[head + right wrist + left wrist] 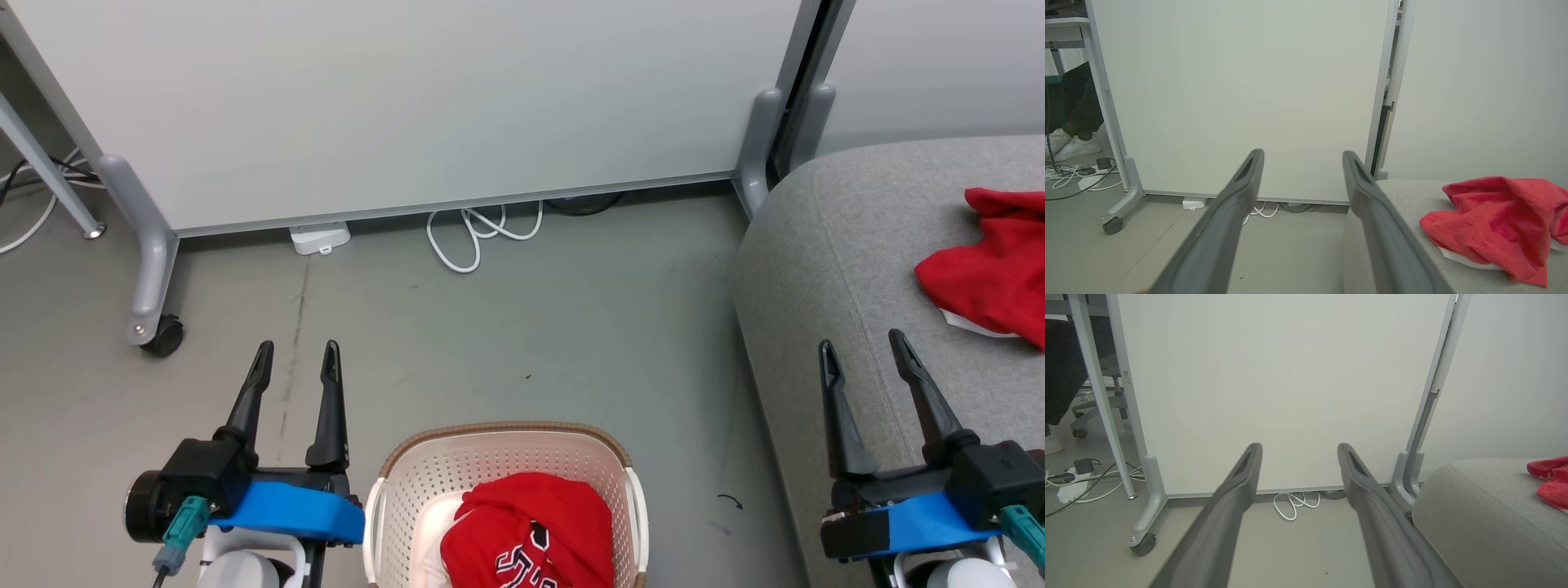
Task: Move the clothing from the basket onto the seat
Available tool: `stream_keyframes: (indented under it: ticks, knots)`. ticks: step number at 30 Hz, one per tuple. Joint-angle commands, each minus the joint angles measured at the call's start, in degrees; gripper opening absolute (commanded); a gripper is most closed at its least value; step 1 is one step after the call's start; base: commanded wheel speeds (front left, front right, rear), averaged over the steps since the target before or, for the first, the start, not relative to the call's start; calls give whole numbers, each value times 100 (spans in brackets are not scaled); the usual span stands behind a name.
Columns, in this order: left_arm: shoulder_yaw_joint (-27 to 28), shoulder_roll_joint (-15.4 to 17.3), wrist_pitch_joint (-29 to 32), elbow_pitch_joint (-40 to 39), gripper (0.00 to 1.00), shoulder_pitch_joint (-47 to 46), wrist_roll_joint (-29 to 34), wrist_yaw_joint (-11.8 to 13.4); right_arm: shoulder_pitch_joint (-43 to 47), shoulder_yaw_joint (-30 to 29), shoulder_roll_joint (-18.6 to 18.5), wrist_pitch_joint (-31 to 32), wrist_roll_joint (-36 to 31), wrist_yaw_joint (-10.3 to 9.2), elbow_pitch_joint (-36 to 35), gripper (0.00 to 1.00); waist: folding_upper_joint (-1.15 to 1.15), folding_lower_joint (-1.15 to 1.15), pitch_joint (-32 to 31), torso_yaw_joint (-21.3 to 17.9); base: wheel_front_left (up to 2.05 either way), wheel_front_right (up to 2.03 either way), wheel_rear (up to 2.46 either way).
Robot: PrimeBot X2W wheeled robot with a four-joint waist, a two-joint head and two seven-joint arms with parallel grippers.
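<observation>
the jersey (531, 531), red with black-and-white lettering, lies bunched in the basket (506, 431), toward its right side, with some of the pale inside bare at its left. the other red garment (992, 269), with a strip of white at its lower edge, lies crumpled on the seat (816, 261), well to the right of the basket and further from the robot. the seat's rounded corner stands right of the basket, with a strip of floor (571, 327) between them. the left gripper (298, 349) hovers just left of the basket, over the floor, its fingers spread wide and holding nothing. the right gripper (861, 341) hovers to the basket's right, over the seat's near edge, its fingers likewise wide apart and empty. beyond the basket a white panel (408, 106) stands on grey feet, with a caster (163, 335) under its left foot, and a looped white cable (473, 233) lies at its base.
</observation>
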Motion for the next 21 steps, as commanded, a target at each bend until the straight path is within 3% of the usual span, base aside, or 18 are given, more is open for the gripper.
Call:
stream_keyframes:
  ticks: [1,15,21]
  knots:
    - [28,-4,-15,7,100,44,52,-26,99,-2,17,-18,-15,3,8,100,0,0,4,3,0,0,0]
    - [75,-70,-15,79,100,-85,98,-82,33,41,19,-18,51,3,13,100,0,0,89,21,0,0,0]
    - [-237,-43,-16,432,100,-450,131,-115,-152,81,18,-18,16,3,-5,100,0,0,282,-37,0,0,0]
